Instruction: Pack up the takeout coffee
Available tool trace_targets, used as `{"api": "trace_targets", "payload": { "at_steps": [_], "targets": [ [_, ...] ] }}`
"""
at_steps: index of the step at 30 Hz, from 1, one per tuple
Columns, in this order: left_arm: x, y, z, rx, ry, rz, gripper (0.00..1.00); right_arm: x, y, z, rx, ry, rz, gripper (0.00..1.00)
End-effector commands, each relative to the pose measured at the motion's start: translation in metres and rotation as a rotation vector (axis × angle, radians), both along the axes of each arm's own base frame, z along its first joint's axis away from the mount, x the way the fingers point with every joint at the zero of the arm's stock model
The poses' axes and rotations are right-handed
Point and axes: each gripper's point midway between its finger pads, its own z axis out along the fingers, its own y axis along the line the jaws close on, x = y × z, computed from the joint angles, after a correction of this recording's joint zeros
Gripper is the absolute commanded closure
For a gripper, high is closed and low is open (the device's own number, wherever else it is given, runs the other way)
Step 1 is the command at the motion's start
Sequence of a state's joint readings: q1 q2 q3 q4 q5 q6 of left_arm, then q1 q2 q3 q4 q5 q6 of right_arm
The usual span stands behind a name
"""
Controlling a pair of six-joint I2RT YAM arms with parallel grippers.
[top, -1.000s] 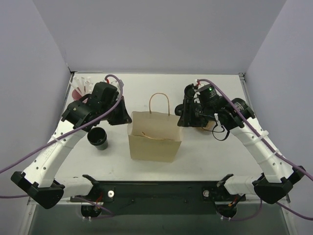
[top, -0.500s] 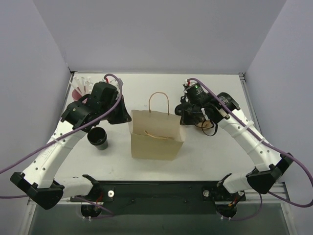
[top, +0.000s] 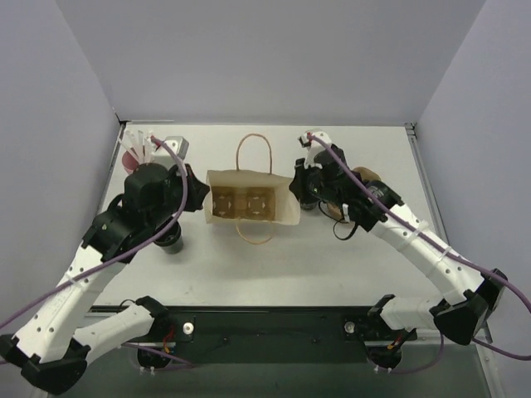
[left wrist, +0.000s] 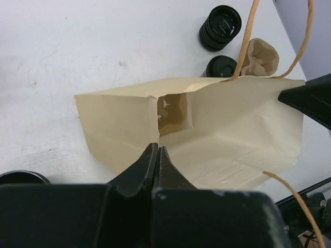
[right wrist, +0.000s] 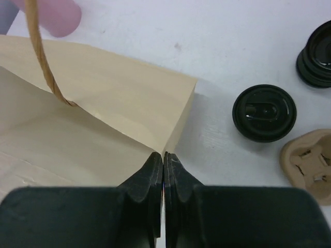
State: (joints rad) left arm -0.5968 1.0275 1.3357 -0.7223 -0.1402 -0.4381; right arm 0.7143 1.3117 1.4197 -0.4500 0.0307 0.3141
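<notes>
The brown paper bag (top: 253, 219) hangs tilted between my grippers over mid-table with its mouth spread wide; both handles splay outward. My left gripper (top: 202, 199) is shut on the bag's left rim (left wrist: 158, 151). My right gripper (top: 295, 192) is shut on the right rim (right wrist: 164, 155). A takeout coffee (right wrist: 265, 113), a black cup with a round black lid, stands on the table just right of the bag (left wrist: 222, 65); my right arm hides it from above. Another black cup (top: 172, 242) sits left of the bag, half under my left arm.
A stack of black ribbed rings (right wrist: 316, 59) and a tan pulp cup carrier (right wrist: 310, 165) lie beside the lidded cup. A pink cup of white sticks (top: 137, 153) stands at the far left corner. Side walls close the table left and right.
The right gripper moved left and shut on the bag's right rim. Both arms then shifted, and the bag's mouth now gapes wide toward the overhead camera, handles splayed.
</notes>
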Motion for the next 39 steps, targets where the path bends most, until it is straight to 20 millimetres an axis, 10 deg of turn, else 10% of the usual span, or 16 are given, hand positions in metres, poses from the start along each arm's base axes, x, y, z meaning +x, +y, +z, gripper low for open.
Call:
{"api": "trace_targets", "payload": {
  "at_steps": [1, 7, 10, 16, 39],
  "targets": [
    [-0.006, -0.002, -0.001, -0.075, -0.153, -0.046, 1.00, 0.003, 0.029, 0.015, 0.125, -0.258, 0.133, 1.00],
    [-0.032, -0.009, -0.036, -0.106, -0.027, -0.104, 1.00, -0.005, 0.033, -0.006, 0.111, -0.281, 0.181, 1.00],
    [-0.050, -0.014, -0.043, -0.160, 0.077, -0.128, 0.62, -0.018, 0.034, -0.013, 0.091, -0.282, 0.216, 1.00],
    [-0.068, 0.005, -0.015, -0.227, 0.051, -0.064, 0.40, -0.039, 0.026, -0.011, 0.060, -0.299, 0.216, 1.00],
    [-0.097, 0.021, -0.038, -0.161, 0.228, -0.032, 0.40, -0.053, 0.015, -0.032, 0.069, -0.100, 0.016, 1.00]
  ]
}}
